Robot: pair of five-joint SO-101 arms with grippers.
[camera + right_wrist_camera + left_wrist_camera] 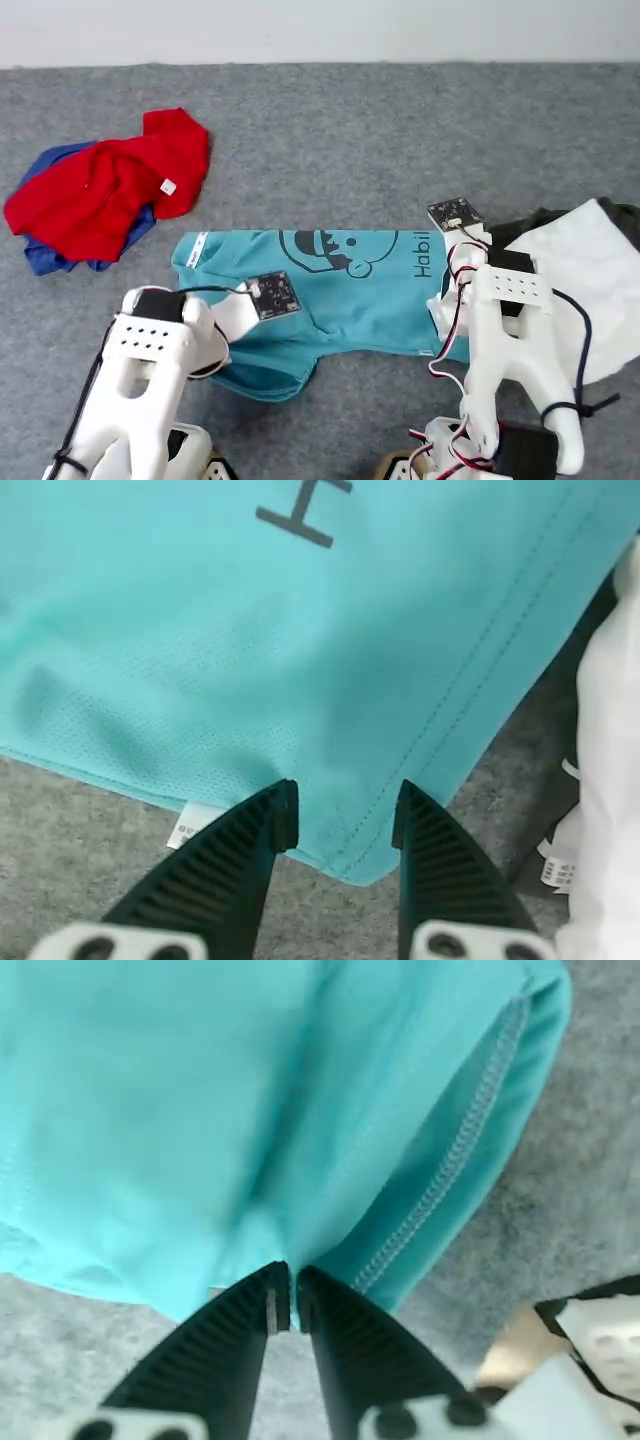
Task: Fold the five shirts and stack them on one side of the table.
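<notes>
High view: bright, even light from above. The grey table (350, 130) is lit alike from edge to edge. The pale wall (320, 30) meets the table in a straight line.

Shadows are soft and short. A dim band lies under the near fold of the teal shirt (340, 290). Faint patches sit beneath the left arm (150, 350) and right arm (510, 330). The white cloth (585, 270) is the brightest patch, its folds almost washed flat. The red shirt (110, 190) holds shallow shade in its creases.

Left wrist view: a soft dark crease runs down the shirt to the left gripper (292, 1300).

Right wrist view: the right gripper (343, 815) throws a diffuse shadow on the shirt just ahead of its fingers (270, 820).
</notes>
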